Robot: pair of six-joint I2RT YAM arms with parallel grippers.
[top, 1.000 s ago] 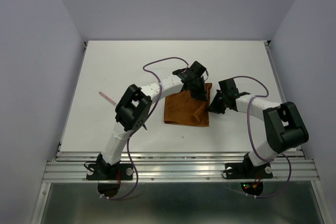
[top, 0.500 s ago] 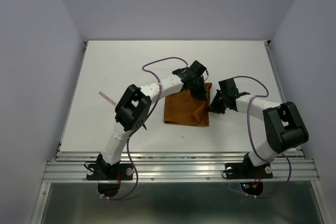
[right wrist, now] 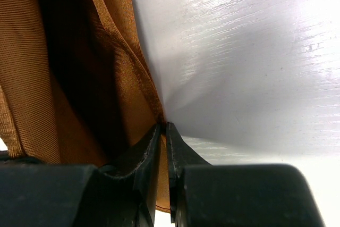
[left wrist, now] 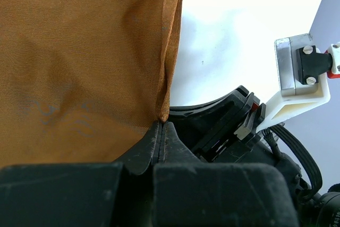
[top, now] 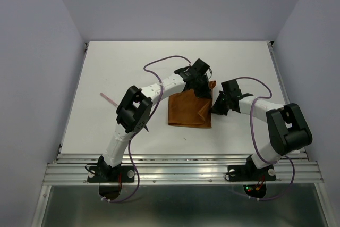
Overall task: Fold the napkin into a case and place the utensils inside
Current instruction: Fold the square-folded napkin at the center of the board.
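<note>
Black left end effector [top: 201,86] is clamped tight on the right edge of the thin rust-orange cloth napkin [top: 188,112], and it is holding that edge up! The napkin's left edge has slid a touch rightward over the white counter [top: 122,67]. Right end effector [top: 217,107], narrow, pinches the hem on the napkin's right side. The napkin lies part-folded between them, mid-counter; I'd say the fold is being tensioned, and no case has formed yet

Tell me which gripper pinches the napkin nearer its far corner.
The left gripper: it pinches the napkin on its right edge, nearer the far corner, whereas the right gripper pinches midway along the right edge.
</note>
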